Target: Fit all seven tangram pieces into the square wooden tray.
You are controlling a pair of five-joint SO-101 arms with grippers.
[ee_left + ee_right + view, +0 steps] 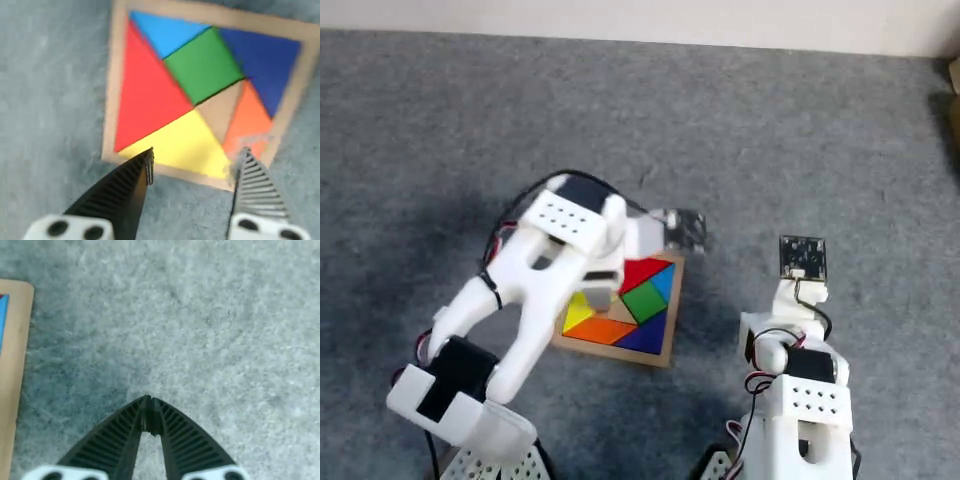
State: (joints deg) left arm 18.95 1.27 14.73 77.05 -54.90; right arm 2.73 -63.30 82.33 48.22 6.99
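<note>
While the left arm (540, 270) leans over the square wooden tray (672, 330), the left gripper (196, 155) hangs spread wide, its black ribbed fingers (131, 180) apart and empty just above one rim of the tray. The tray lies flat on the grey carpet (770, 130) between the two arms. Lying flat in it, edges touching: a large red triangle (150, 95), a light blue triangle (167, 32), a green square (205, 65), a large dark blue triangle (267, 65), an orange parallelogram (247, 117) and a yellow triangle (180, 142). A bare wood patch (220, 107) shows between the green, orange and yellow pieces. The right arm (800, 400) stands beside the tray, apart from it. The right gripper (150, 415) is pinched together, tips touching, empty, over carpet with the tray's edge near.
</note>
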